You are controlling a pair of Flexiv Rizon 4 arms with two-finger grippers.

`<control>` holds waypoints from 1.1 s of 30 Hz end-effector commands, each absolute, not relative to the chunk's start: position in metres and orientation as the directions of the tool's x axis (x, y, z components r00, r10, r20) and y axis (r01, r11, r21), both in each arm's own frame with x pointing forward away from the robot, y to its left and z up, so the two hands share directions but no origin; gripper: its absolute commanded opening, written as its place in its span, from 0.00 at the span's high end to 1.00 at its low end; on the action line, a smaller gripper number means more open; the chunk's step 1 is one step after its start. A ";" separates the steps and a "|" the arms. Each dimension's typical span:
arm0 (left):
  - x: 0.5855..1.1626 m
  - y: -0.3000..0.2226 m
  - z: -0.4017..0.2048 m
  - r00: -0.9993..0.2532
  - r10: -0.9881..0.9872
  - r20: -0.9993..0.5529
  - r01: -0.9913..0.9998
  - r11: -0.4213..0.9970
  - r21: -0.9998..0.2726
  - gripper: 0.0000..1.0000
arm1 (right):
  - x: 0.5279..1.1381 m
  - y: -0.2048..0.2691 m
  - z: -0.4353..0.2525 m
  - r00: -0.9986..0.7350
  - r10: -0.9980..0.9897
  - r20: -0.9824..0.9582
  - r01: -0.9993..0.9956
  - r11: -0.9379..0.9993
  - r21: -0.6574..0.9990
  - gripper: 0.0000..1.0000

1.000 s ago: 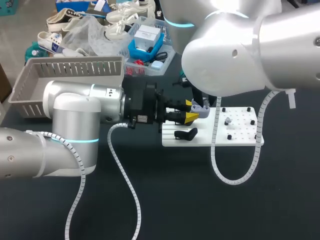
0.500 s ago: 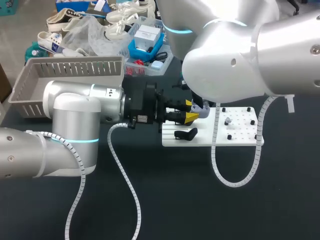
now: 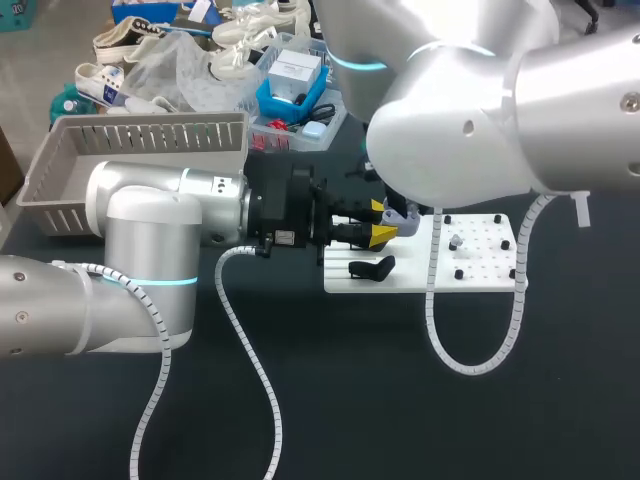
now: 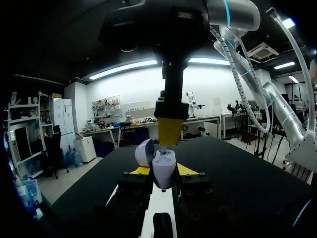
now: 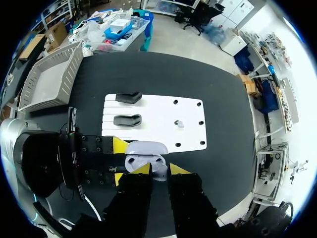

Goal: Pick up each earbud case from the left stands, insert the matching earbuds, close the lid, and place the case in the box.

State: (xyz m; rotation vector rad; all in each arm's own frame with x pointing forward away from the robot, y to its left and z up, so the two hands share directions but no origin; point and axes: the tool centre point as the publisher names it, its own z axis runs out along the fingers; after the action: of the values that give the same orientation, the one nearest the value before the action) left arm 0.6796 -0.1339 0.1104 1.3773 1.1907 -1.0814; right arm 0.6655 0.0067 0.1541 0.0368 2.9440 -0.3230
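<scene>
1. Our left fingers (image 3: 380, 235) are closed on the lavender earbud case (image 3: 402, 214) from both sides. They hold it above the white board (image 5: 153, 106), mid-tabletop (image 3: 400, 400).
2. The lid (image 4: 144, 151) is open and tipped back, as the left wrist view shows.
3. Our right fingers (image 5: 141, 170) come down from above, nearly together. They are pinched on what looks like a pale earbud (image 5: 159, 173), right at the case mouth. We can't tell whether it is seated.
4. Another earbud (image 5: 179, 123) lies loose on the board among the pegs, toward its right end.
5. Both black stands (image 5: 129, 97) at the board's left end hold no case.
6. The box (image 3: 150, 135) sits at the tabletop's far-left corner. No case shows in the part of it we can see.
7. Our read on progress: the case is picked up and opened, and earbud insertion is in hand.
8. Left for this case, as we judge it: seat this earbud, fetch and insert the loose one, close the lid, then drop the case in the box. We see no other case.
</scene>
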 end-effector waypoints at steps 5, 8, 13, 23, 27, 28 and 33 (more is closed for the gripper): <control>0.680 -0.134 0.110 0.124 0.120 -0.985 0.992 -0.039 0.120 1.00 | 0.664 0.005 0.150 -0.983 0.009 -0.182 0.047 0.977 -0.209 1.00; 0.680 -0.134 0.110 0.124 0.120 -0.985 0.992 -0.039 0.120 1.00 | 0.664 0.005 0.150 -0.983 0.008 -0.181 0.046 0.978 -0.206 1.00; 0.680 -0.134 0.110 0.124 0.120 -0.985 0.992 -0.039 0.120 1.00 | 0.665 0.004 0.148 -0.984 0.009 -0.181 0.046 0.978 -0.204 1.00; 0.680 -0.134 0.110 0.124 0.120 -0.985 0.992 -0.039 0.120 1.00 | 0.666 0.003 0.145 -0.984 0.013 -0.177 0.049 0.979 -0.200 1.00; 0.680 -0.134 0.110 0.124 0.120 -0.985 0.992 -0.039 0.120 1.00 | 0.666 0.003 0.144 -0.984 0.014 -0.179 0.050 0.979 -0.198 0.92; 0.680 -0.134 0.110 0.124 0.120 -0.985 0.992 -0.039 0.120 1.00 | 0.666 0.002 0.144 -0.984 0.015 -0.179 0.051 0.979 -0.197 0.86; 0.680 -0.134 0.110 0.124 0.120 -0.985 0.992 -0.039 0.120 1.00 | 0.667 0.001 0.144 -0.983 0.014 -0.181 0.049 0.981 -0.189 1.00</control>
State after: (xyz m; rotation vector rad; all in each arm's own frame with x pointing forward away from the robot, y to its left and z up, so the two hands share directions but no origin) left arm 0.6794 -0.1340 0.1098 1.3776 1.1908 -1.0814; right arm 0.6683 0.0045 0.1456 0.0467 2.9527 -0.2980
